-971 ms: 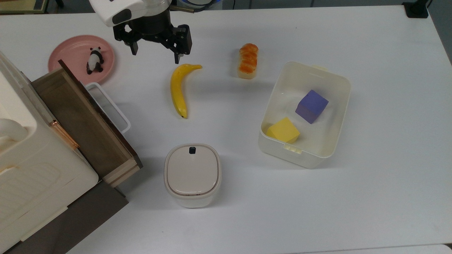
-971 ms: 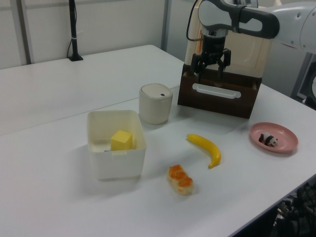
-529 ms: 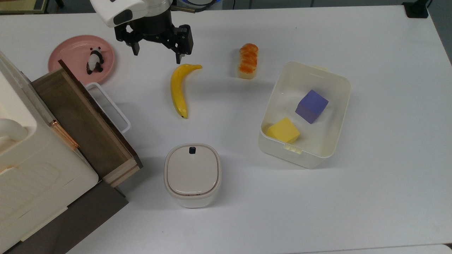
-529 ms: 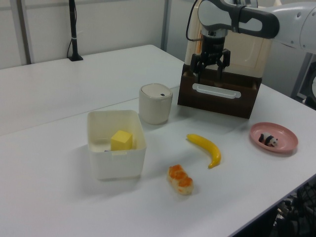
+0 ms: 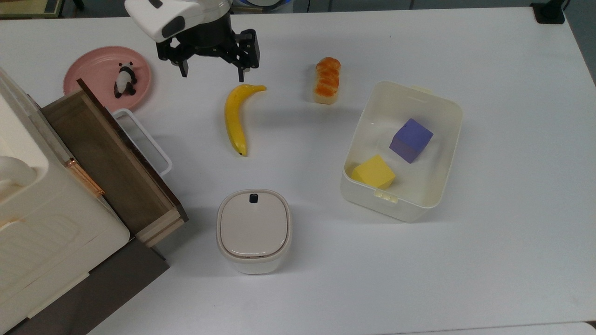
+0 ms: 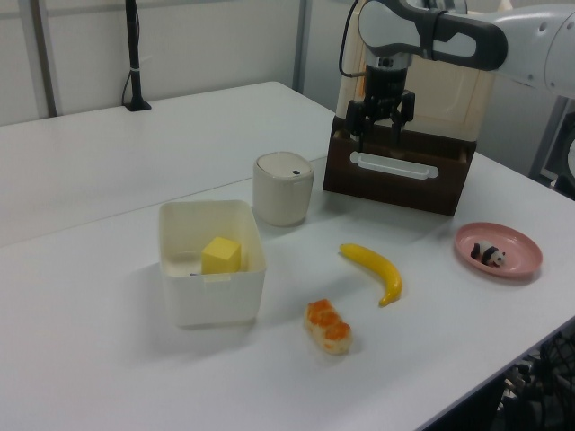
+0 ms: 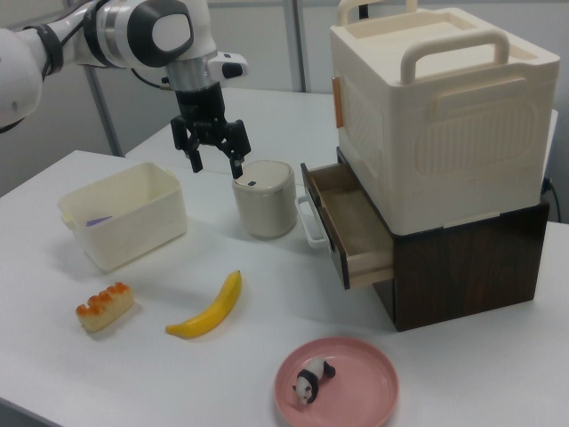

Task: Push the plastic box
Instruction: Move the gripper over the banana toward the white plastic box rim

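The plastic box (image 5: 359,132) is a cream-white tub standing at the top view's right, with a purple cube (image 5: 410,139) and a yellow cube (image 5: 373,172) inside. It also appears at the left view's left (image 6: 212,296) and the right view's left (image 7: 133,227). My gripper (image 5: 213,72) hangs open and empty in the air near the top view's upper left, above the banana's tip and far from the box. It is seen too in the left view (image 6: 379,127) and the right view (image 7: 216,162).
A banana (image 5: 234,118) and a bread roll (image 5: 327,80) lie between gripper and box; a beige lidded canister stands off toward the top view's lower edge. A pink plate (image 5: 88,70) holds a toy panda (image 5: 125,80). An open wooden drawer (image 5: 107,158) juts out under a white storage case (image 7: 436,116).
The gripper has drifted slightly toward the top view's right, still open. Nothing on the table has moved.
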`<move>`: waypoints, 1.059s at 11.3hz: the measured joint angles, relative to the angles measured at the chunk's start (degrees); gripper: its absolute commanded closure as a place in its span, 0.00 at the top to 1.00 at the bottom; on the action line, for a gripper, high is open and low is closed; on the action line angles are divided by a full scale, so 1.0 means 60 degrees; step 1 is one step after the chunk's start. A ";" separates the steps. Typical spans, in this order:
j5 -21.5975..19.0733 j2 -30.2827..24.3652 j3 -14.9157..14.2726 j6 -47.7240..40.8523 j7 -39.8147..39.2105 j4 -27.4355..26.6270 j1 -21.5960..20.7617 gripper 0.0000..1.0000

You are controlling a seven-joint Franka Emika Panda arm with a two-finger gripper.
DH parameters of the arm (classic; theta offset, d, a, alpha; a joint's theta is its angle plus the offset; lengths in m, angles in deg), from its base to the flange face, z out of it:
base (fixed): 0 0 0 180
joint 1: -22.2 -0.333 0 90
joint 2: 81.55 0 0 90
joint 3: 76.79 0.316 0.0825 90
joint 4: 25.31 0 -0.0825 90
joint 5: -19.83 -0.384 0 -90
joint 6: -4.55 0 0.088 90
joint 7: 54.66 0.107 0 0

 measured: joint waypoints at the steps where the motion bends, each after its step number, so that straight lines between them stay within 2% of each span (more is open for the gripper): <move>1: -0.0009 0.0005 0.0017 0.0000 -0.0955 -0.0044 -0.0103 1.00; 8: -0.0008 0.0638 0.0028 0.0189 -0.6490 -0.0396 -0.1414 1.00; 12: 0.0383 0.1358 0.0036 0.1927 -0.7221 -0.1089 -0.2548 1.00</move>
